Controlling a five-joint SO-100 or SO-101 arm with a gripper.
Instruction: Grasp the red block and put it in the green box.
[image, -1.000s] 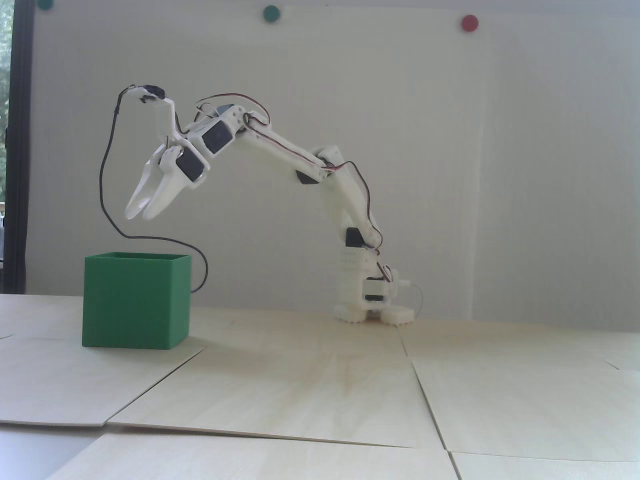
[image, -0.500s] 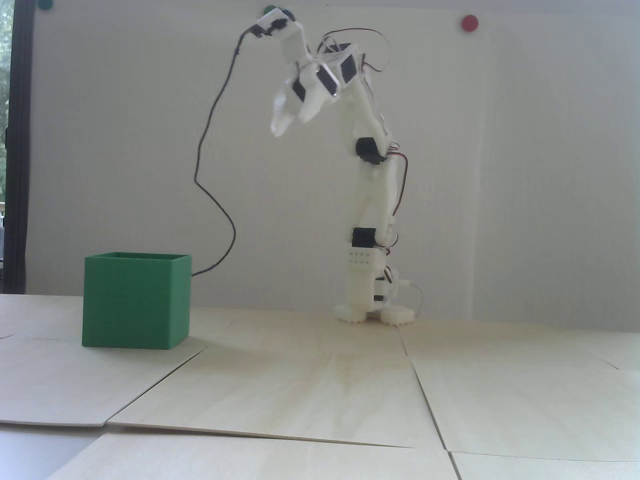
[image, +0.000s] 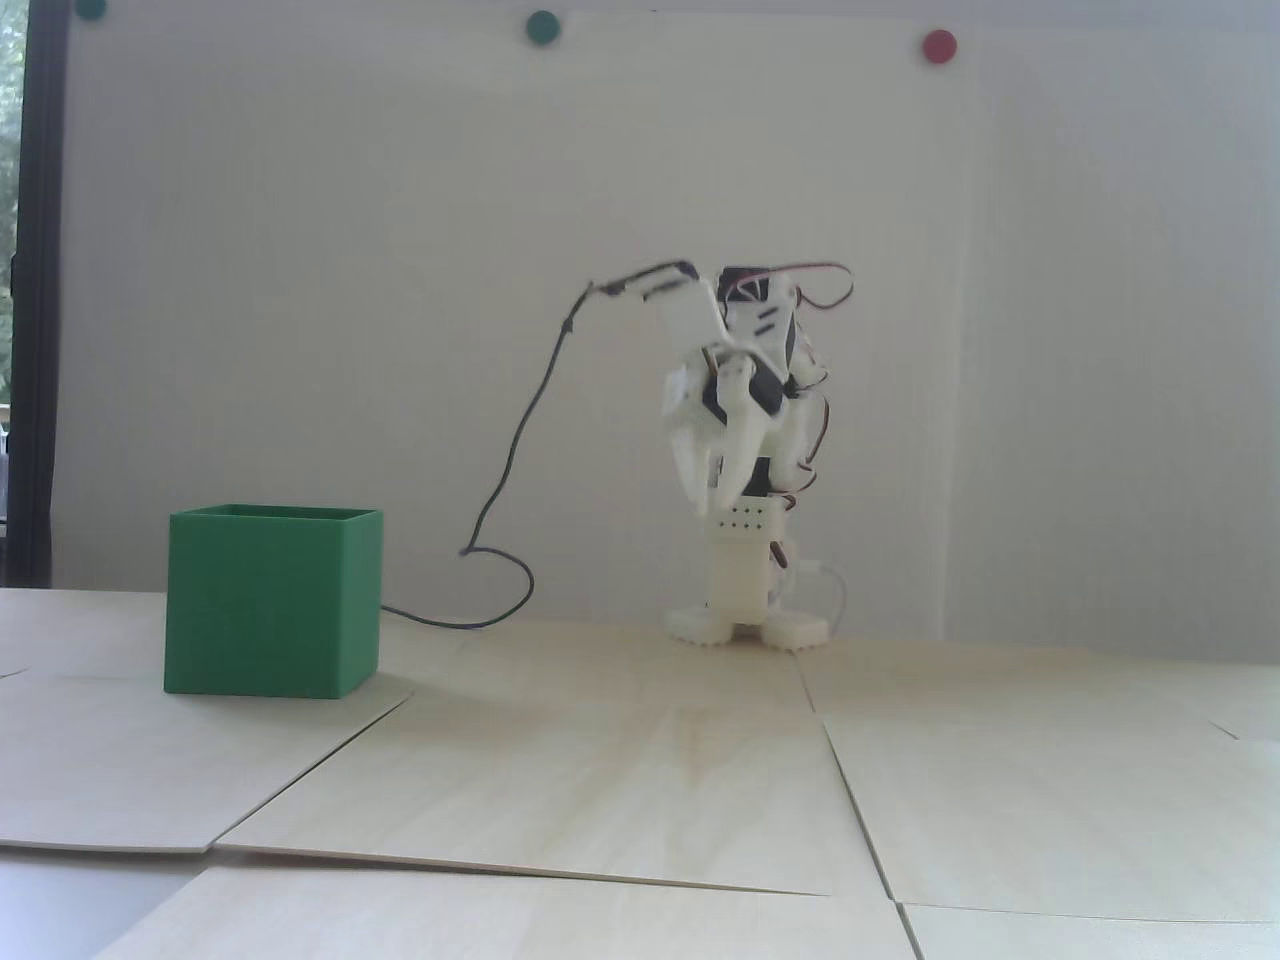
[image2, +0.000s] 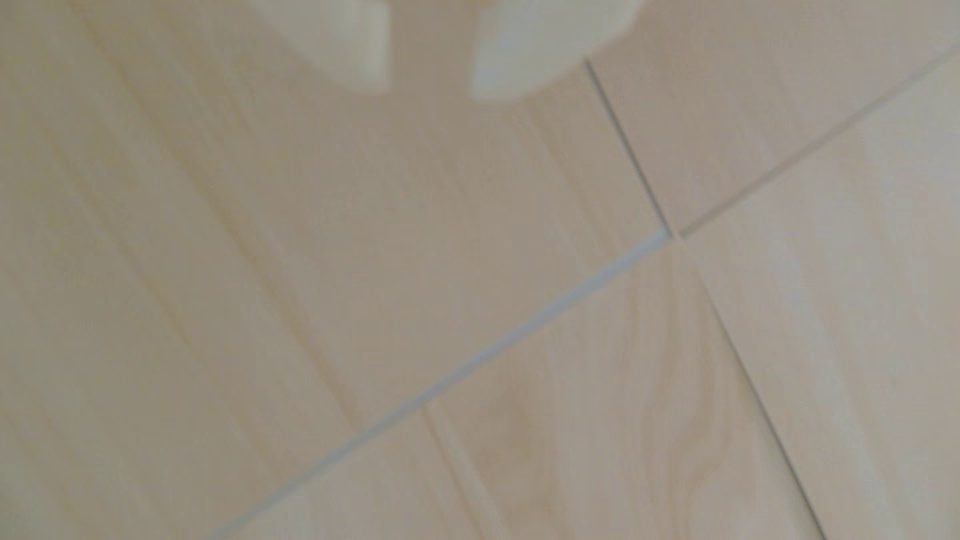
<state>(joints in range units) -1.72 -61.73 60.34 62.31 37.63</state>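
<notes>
In the fixed view we find the white plastic two-finger gripper folded low in front of the white arm base, fingertips pointing down, at roughly the centre of the frame. The large cube-shaped green box of matte plastic stands upright and open-topped on the pale wooden panelled table, at about 9 o'clock from the arm base and well apart from it. A thin dark cable drops from the top of the arm, loops onto the table and runs toward the box's right side; it lies between box and arm. On the white wall behind, we note two round green dots at 12 and 11 o'clock and one round red dot at 1 o'clock. The small red block does not show in either view; we cannot tell where it lies, and the inside of the box is hidden from this low angle. In the wrist view the two white fingertips enter from the 12 o'clock edge with a narrow gap of bare wood showing between them, so the jaws stand slightly parted and hold nothing. Below them only blurred table panels and their seams appear.
</notes>
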